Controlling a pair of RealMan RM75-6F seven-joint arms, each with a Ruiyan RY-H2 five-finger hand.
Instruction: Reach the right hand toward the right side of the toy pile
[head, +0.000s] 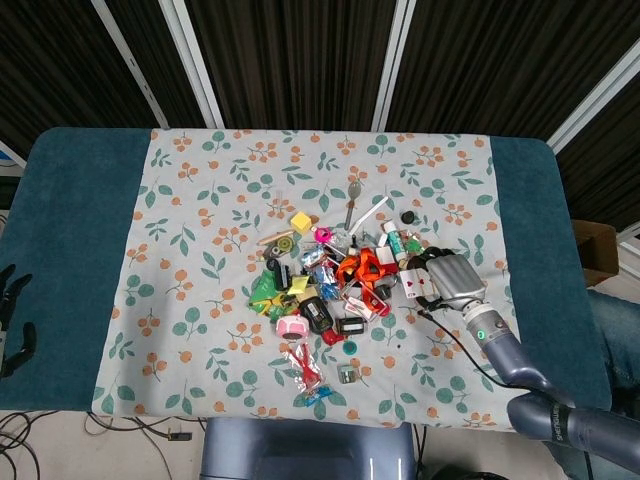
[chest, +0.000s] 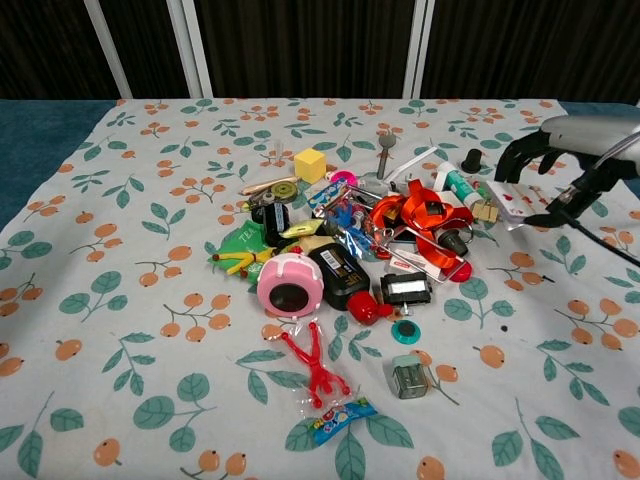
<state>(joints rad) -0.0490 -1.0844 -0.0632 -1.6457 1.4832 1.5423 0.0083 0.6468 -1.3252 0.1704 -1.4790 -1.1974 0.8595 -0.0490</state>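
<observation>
The toy pile (head: 335, 275) lies at the middle of the floral cloth (head: 200, 200); it is the jumble of small toys (chest: 350, 250) in the chest view. My right hand (head: 450, 280) hovers at its right edge, fingers curled toward the pile. It pinches a white playing card (chest: 507, 206) with red pips between thumb and fingers, lifted off the cloth; the same card (head: 414, 289) shows at the hand's left side. In the chest view the right hand (chest: 565, 160) is partly cut by the frame edge. My left hand (head: 12, 320) hangs off the table's left side, dark fingers apart, holding nothing.
An orange-red ribbon (chest: 420, 212), a green-and-white tube (chest: 458, 184) and a black cap (chest: 472, 160) lie nearest the right hand. A pink round toy (chest: 290, 283), red stick figure (chest: 315, 368) and small metal block (chest: 408, 377) sit nearer me. A black cable (chest: 600, 245) trails from the wrist.
</observation>
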